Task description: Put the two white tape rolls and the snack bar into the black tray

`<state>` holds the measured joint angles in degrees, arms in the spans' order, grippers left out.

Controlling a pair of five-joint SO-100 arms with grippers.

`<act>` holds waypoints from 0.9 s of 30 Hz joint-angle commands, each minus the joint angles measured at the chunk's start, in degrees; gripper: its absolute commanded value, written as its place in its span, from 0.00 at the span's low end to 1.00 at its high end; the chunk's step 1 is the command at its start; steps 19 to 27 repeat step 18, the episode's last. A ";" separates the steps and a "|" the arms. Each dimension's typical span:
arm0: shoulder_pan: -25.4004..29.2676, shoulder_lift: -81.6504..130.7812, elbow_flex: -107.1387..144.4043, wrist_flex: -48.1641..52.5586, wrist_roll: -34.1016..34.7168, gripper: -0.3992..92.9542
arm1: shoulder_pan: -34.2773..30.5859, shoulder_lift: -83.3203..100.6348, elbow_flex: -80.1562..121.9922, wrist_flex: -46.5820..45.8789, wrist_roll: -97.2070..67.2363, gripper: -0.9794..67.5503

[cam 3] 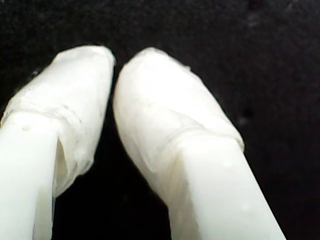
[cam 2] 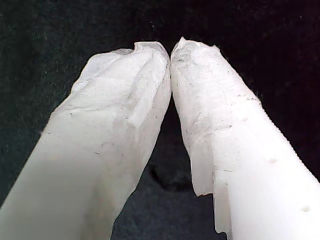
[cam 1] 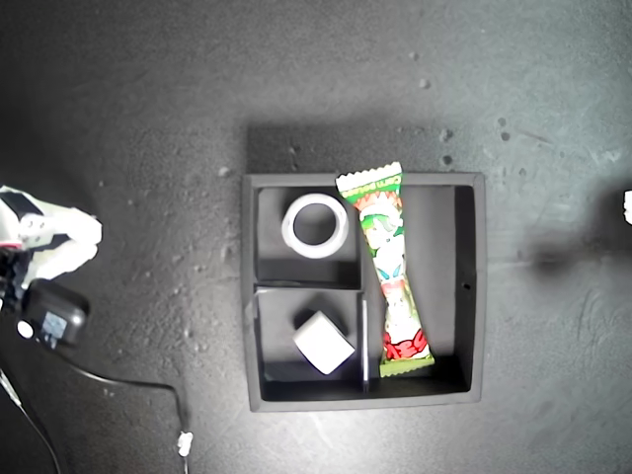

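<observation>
Only the exterior view gives you the black tray (cam 1: pixel 468 286): the wider tape roll (cam 1: pixel 315 225) and the thicker tape roll (cam 1: pixel 324 342) each sit in a small compartment, and the crinkly snack bar (cam 1: pixel 391 271) lies in the long one beside them. Your wrist views show just dark counter (cam 1: pixel 148 99). My first gripper (cam 2: pixel 170 52) has its tape-wrapped fingers clenched, tips touching, on nothing. My second gripper (cam 3: pixel 114 62) is nearly closed, also on nothing.

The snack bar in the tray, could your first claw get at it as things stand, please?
Probably yes. The snack bar lies uncovered on top in the tray's long compartment, with nothing above it. My first claw is shut and holds nothing, so it would have to open first. I cannot tell how far away it is.
</observation>
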<state>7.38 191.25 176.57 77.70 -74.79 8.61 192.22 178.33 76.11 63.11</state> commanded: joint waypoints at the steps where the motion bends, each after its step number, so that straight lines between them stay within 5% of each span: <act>1: 0.97 2.72 3.25 2.11 -1.14 0.01 | -0.44 -0.35 0.70 0.70 -1.93 0.01; 27: 0.97 2.72 3.25 2.11 -1.14 0.01 | -3.43 -0.35 0.70 0.70 -1.93 0.01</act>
